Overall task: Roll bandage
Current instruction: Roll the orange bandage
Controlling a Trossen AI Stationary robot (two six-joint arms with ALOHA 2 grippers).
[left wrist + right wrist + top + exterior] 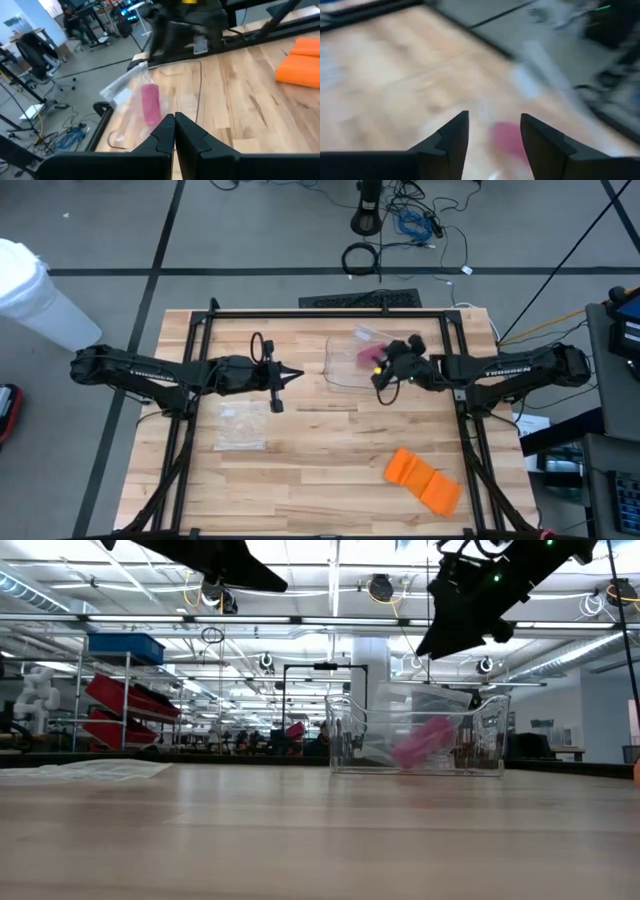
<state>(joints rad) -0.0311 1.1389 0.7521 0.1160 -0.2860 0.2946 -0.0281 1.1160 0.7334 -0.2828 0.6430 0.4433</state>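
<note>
Over the bin [345,365] we see our right tool [381,380] with fingers apart | pink roll [367,356] lies in the bin | left tool [285,376] pressed together mid-worktop [330,450]

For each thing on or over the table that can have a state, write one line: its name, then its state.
Left gripper: shut, empty, hanging above the table's middle.
Right gripper: open, empty, over the clear bin.
Clear bin: upright, no lid, holding the pink bandage roll.
Pink bandage roll: rolled, lying inside the bin.
Orange cloth: folded, lying flat.
Clear plastic bag: flat on the table.
</note>
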